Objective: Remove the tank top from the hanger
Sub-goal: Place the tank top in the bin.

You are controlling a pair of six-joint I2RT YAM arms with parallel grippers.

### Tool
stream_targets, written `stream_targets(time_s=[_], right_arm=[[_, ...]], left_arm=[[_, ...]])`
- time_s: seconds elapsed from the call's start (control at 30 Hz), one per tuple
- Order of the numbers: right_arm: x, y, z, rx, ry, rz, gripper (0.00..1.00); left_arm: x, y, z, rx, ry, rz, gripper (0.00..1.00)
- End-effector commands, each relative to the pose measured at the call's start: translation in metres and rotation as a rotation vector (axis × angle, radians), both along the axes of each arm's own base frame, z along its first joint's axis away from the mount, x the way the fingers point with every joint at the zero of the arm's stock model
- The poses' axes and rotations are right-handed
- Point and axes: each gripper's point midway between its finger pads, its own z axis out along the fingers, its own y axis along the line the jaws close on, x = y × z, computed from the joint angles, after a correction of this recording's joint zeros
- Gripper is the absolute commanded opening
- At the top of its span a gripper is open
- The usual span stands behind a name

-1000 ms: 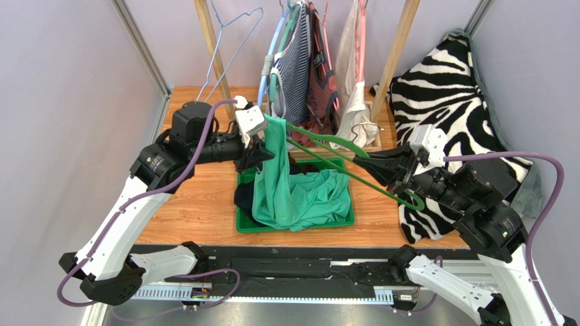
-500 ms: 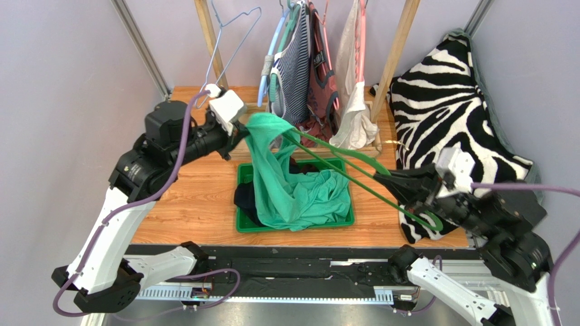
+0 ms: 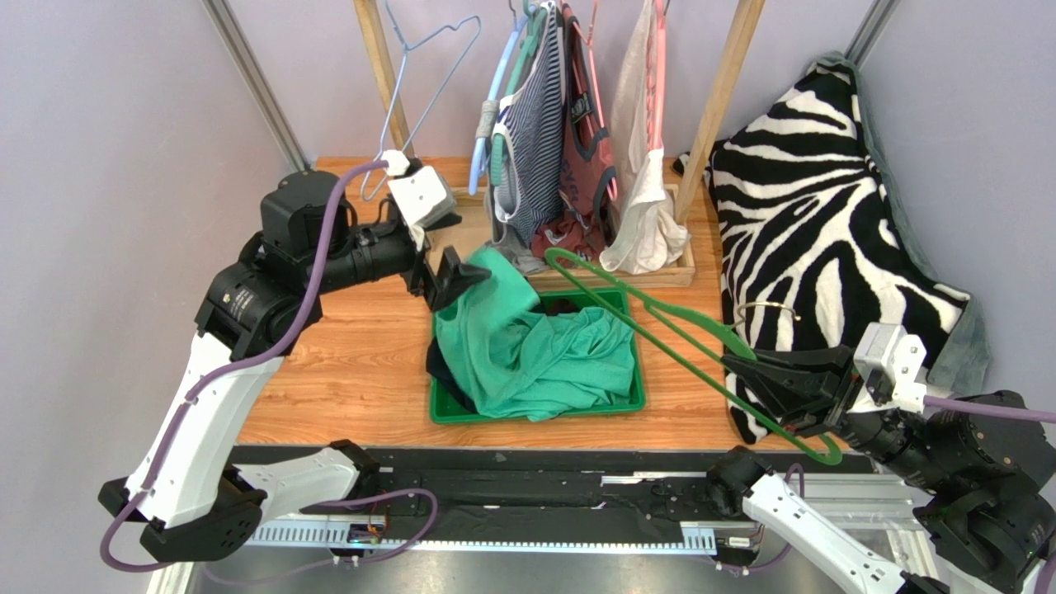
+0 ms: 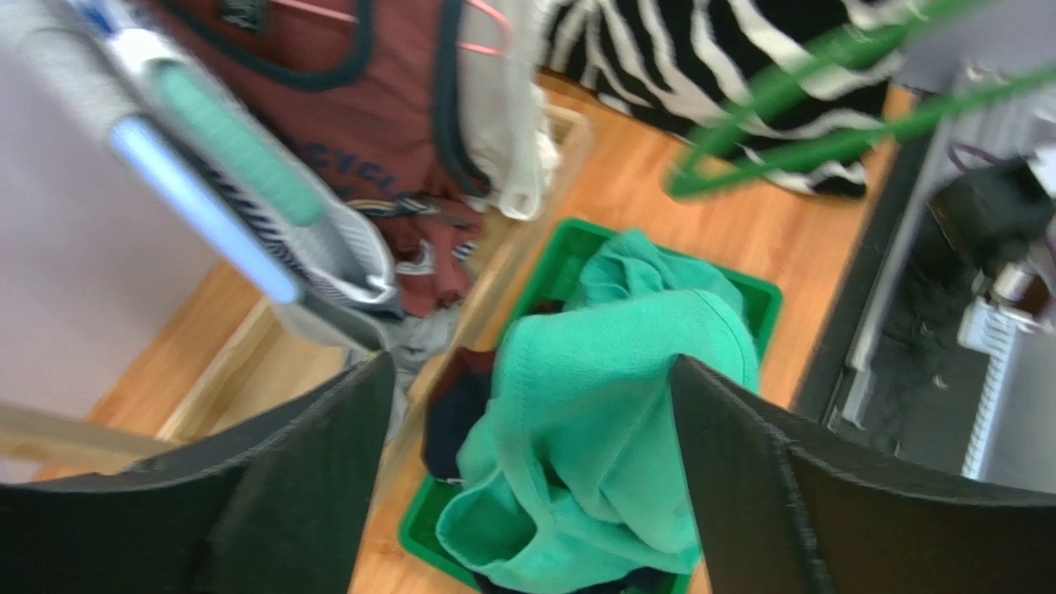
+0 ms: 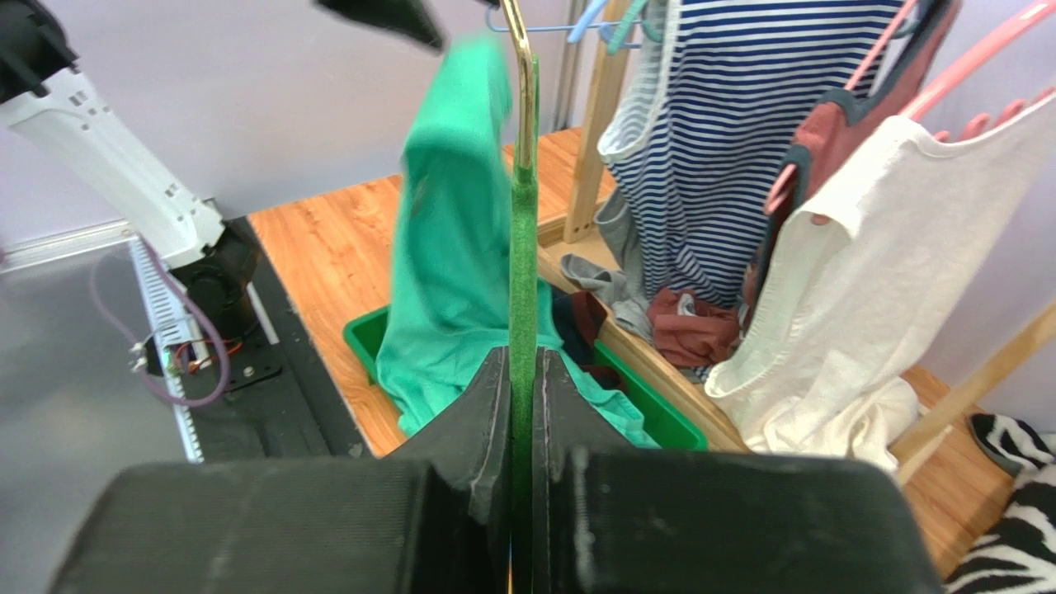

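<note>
Left claw [image 4: 531, 363] wide apart, nothing between its fingers [image 4: 310, 483]
Tank top [image 3: 536, 357] sits just below and ahead of its tips, heaped in the bin [image 3: 640, 399]. Upper fold bunches up close to the left tips, can't tell if it touches. Dark cloth [image 3: 444, 359] lies under it on the left claw's side of the bin
Right claw [image 5: 522, 359] clamped together on the hanger [image 3: 676, 332], with the metal hook poking out past the tips. One hanger arm runs off toward the left claw and ends above the bin's far edge, the other curls back beside the right claw
Top view: hanger looks bare, tank top not on it
Right wrist view: tank top is a blurred green sheet ahead of the claw, just left of the hanger rod
Beyond both claws a striped top [image 3: 539, 124], maroon top [image 3: 585, 136] and white top [image 3: 645, 186] hang in a row
Zebra cloth [image 3: 806, 186] just beyond the right claw, behind the hook
</note>
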Motion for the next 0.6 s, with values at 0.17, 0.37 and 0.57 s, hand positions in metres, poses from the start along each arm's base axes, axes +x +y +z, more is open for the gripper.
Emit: stream_targets(time_s=[0.17,0.37,0.57], right_arm=[[0.034,0.031,0.016,-0.047,0.039,0.025,0.00],[0.031,0.077,-0.008,-0.144,0.154,0.275,0.00],[0.020,0.099,-0.008,-0.154,0.166,0.449,0.00]], left_arm=[[-0.047,0.012,0.023,0.043,-0.137,-0.162,0.98],[-0.086,0.016,0.025,0.056,-0.161,-0.314,0.98],[-0.104,0.007,-0.014,0.071,-0.020,-0.432,0.98]])
